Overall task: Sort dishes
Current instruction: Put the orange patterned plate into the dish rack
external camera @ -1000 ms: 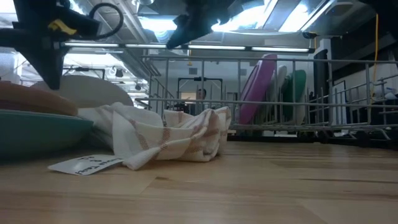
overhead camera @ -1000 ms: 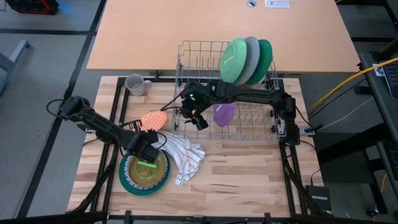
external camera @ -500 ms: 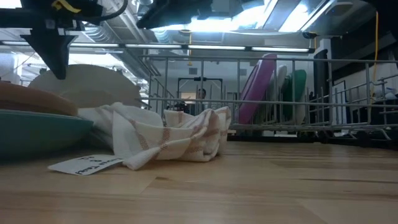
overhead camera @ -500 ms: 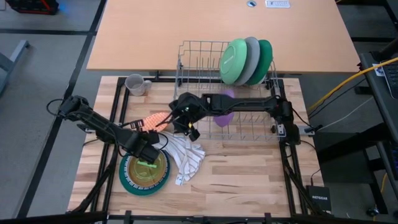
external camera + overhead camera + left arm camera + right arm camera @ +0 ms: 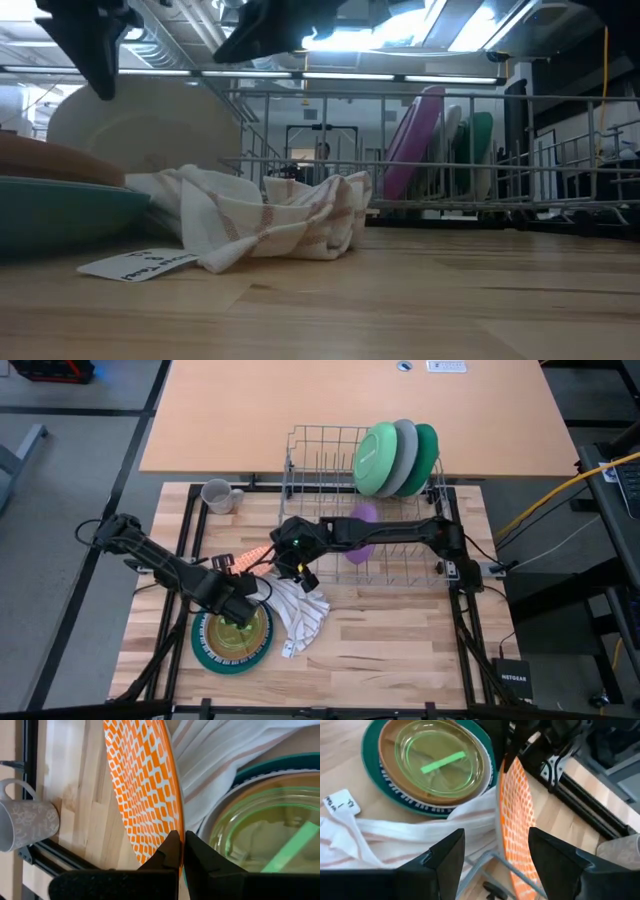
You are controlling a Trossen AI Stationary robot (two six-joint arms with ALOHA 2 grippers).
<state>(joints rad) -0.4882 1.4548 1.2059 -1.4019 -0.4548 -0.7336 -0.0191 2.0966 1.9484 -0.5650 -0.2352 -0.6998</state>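
1. Left gripper (image 5: 181, 851): clamped on the rim of the orange-patterned plate (image 5: 142, 790), one finger on each face. The plate stands on edge, lifted clear of the desk (image 5: 400, 630).
2. Right gripper (image 5: 495, 852): fingers spread apart, one on each side of the same orange-patterned plate's edge, not visibly pressing it. In the high view this gripper (image 5: 296, 565) sits just beside the left gripper (image 5: 240, 603), over the near edge of the wire rack (image 5: 320, 445).
3. Directly beside the left gripper lies a stack of dishes: a green glass dish (image 5: 437, 757) with a green strip inside, resting in a brown bowl (image 5: 387, 755), on a teal plate (image 5: 370, 767).
4. The white cloth with stripes (image 5: 300, 610) lies crumpled between the stack and the rack, under the right gripper, with a paper tag (image 5: 340, 802) attached.
5. The grey mug (image 5: 218, 495) stands well apart from both grippers, at the desk's far left corner.
6. Beyond the right gripper, in the rack: a purple plate (image 5: 362, 530) on edge, and three large plates upright at the far end, light green (image 5: 375, 458), grey (image 5: 405, 445) and dark green (image 5: 428, 450).
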